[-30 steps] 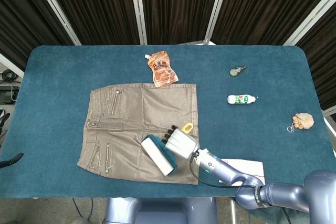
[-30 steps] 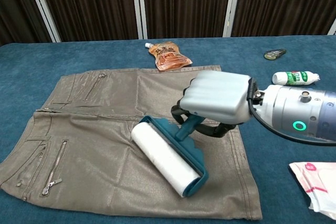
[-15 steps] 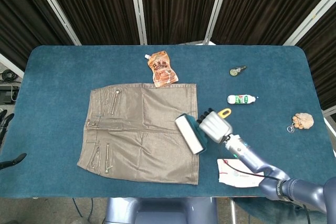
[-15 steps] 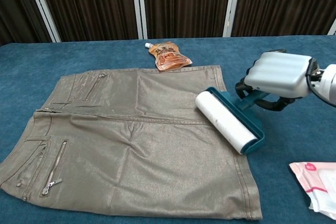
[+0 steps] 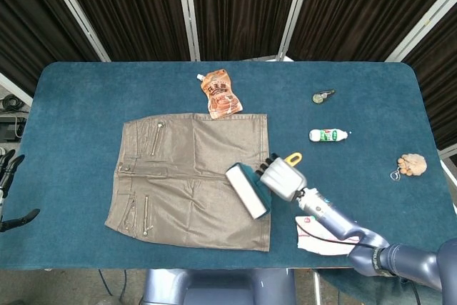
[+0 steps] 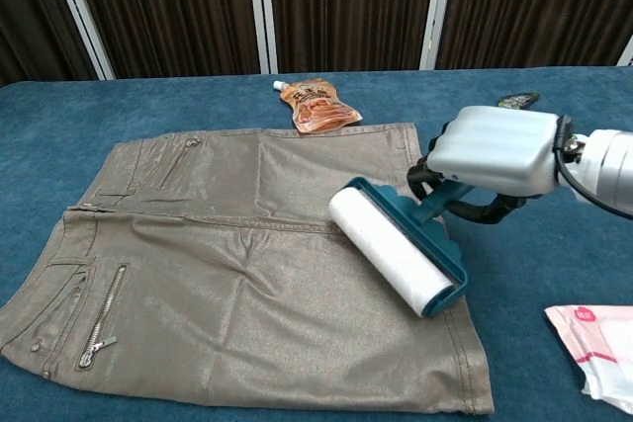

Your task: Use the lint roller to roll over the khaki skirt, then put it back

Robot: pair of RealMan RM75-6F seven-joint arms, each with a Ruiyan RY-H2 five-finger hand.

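The khaki skirt (image 5: pixel 186 176) (image 6: pixel 227 264) lies flat on the blue table, waistband to the left. My right hand (image 5: pixel 281 178) (image 6: pixel 490 150) grips the teal handle of the lint roller (image 5: pixel 246 190) (image 6: pixel 394 259). Its white roll rests on the skirt's right part, near the hem edge. A yellow loop sticks out at the handle's end behind the hand. My left hand (image 5: pixel 7 176) shows only as dark fingertips at the far left edge of the head view, away from the skirt.
An orange pouch (image 5: pixel 221 94) lies just beyond the skirt's far edge. A small white bottle (image 5: pixel 327 134), a dark small item (image 5: pixel 322 96) and a beige keychain toy (image 5: pixel 411 165) sit to the right. A wet-wipe pack (image 5: pixel 325 233) (image 6: pixel 598 348) lies near the front edge under my right forearm.
The right hand swept the roller from the skirt's lower middle rightward to its edge, then came back a little left onto the fabric.
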